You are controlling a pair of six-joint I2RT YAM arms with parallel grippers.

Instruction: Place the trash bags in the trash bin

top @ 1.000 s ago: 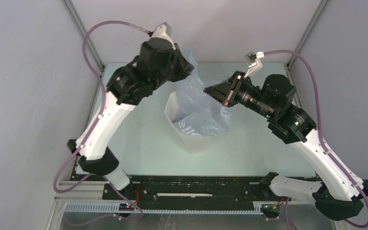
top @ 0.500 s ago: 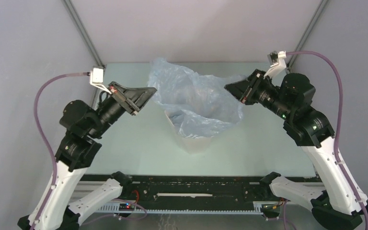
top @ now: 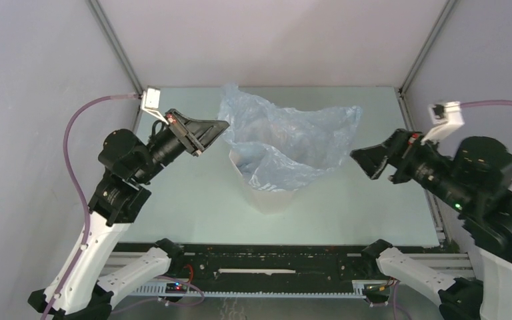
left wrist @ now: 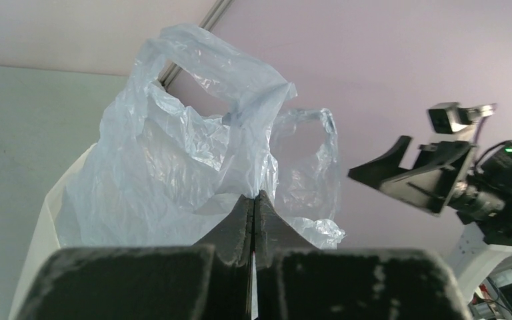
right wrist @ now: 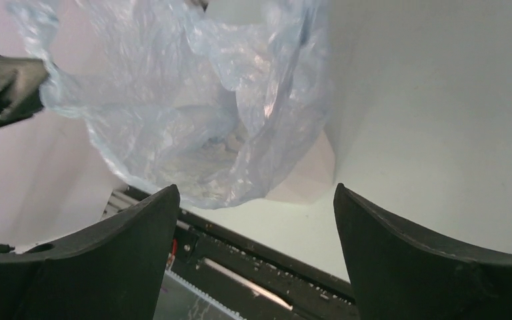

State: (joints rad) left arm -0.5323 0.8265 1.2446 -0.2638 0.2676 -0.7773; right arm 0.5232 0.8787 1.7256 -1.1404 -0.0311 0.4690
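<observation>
The pale-blue trash bag (top: 287, 143) lies draped over the mouth of the white trash bin (top: 267, 197), which stands on the table (top: 187, 193) between the two arms. The film spreads wider than the rim, its long axis running from one gripper toward the other.

The left gripper (top: 217, 127) has its fingers pressed together. The bag's near edge sits right at its tips, with the crumpled film and one loop handle rising just ahead in the left wrist view. Whether any film is caught between those fingers cannot be told.

The right gripper (top: 363, 165) has its jaws spread wide and empty. The bag's outer corner hangs ahead of it and slightly above, clearly apart from the fingertips.

Most of the bag sits above or outside the rim, so the job looks only partly done. The left arm is the nearer to the film. The likely next move turns on pushing the overhanging plastic inward and down, away from each gripper and toward the bin's centre.
</observation>
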